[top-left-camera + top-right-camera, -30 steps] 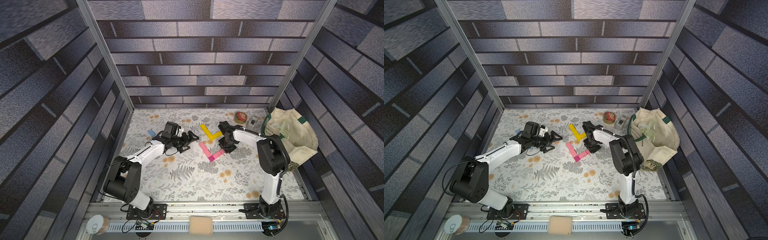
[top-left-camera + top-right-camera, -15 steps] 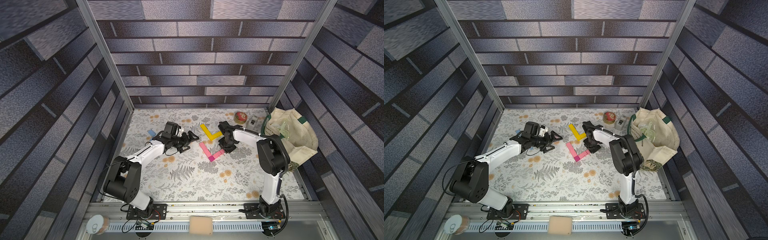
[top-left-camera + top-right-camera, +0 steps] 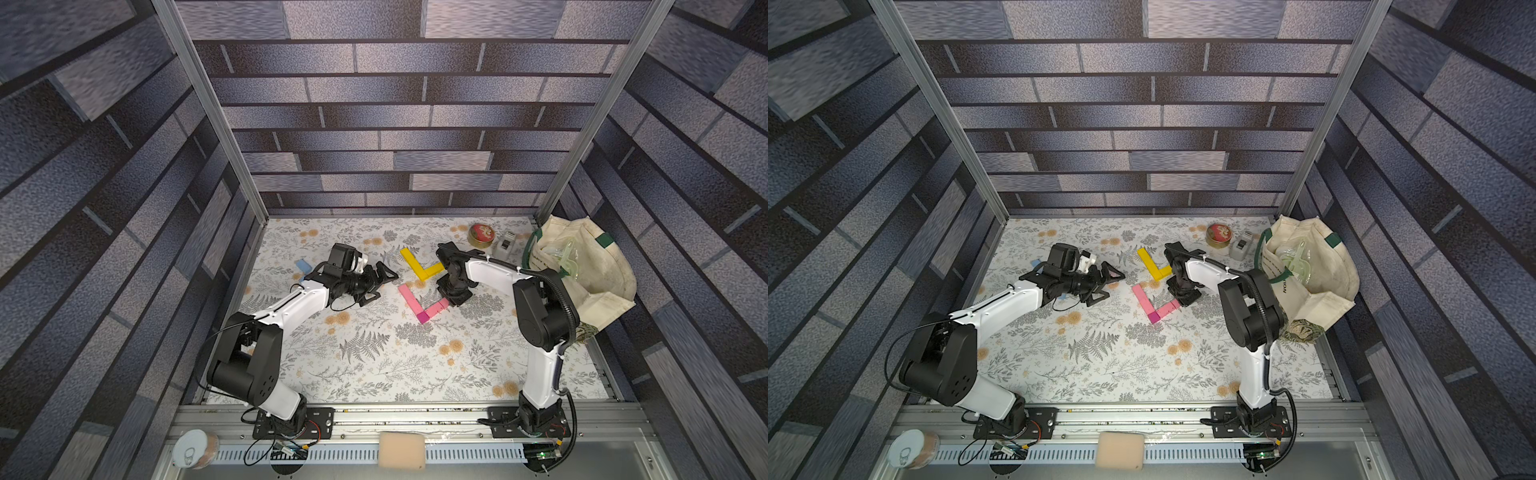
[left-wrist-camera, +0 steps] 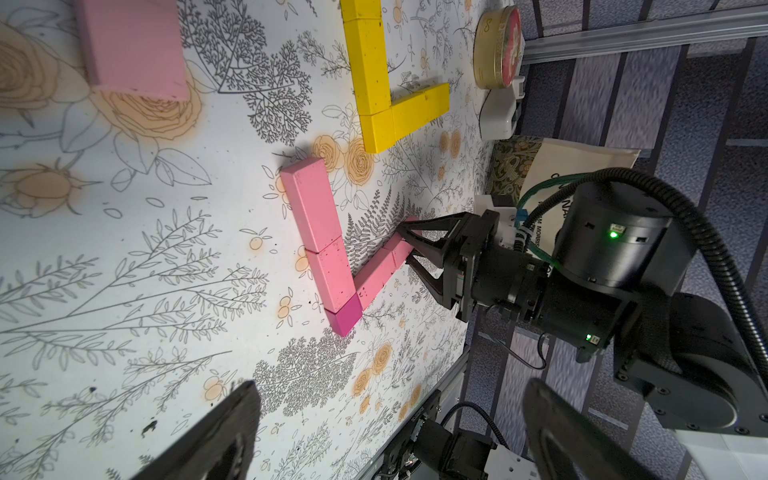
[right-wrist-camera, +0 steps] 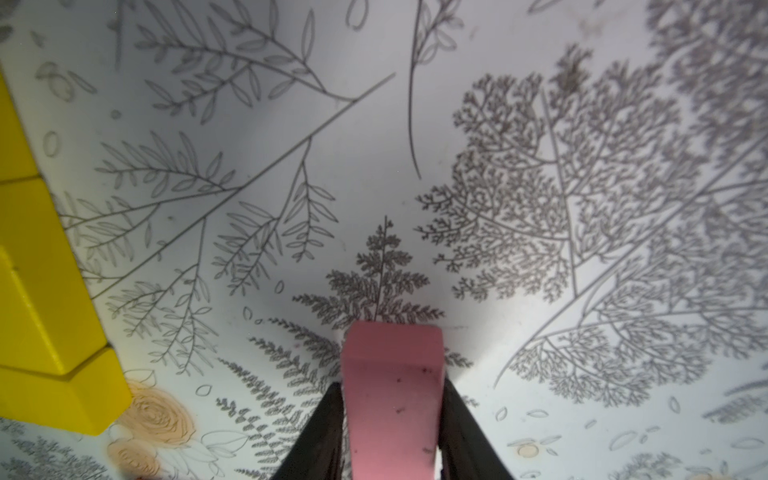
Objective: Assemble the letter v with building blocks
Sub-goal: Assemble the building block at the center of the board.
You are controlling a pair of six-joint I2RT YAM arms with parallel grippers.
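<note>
Step in hand, as judged: seating the right-hand stroke of a pink V. Right end effector (image 5: 392, 388) pinched on the outer end of the pink brick (image 5: 392, 365), which is flat on the worktop (image 3: 374, 374) with its inner end touching another pink brick, which meets the magenta cube (image 4: 345, 318) at the vertex (opposite stroke of two pink bricks (image 4: 320, 224) already laid). Left end effector (image 3: 380, 282) spread wide, empty, just beside the letter. Next, probably: release without dragging, lift straight up, verify the joint. Avoid the yellow bricks (image 3: 415, 264) nearby.

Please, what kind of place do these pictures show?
Probably a robot test cell, not a real room: a left arm and a right arm are bolted to an aluminium rail, the walls are brick-pattern panels, and a floral sheet lies under them.
</note>
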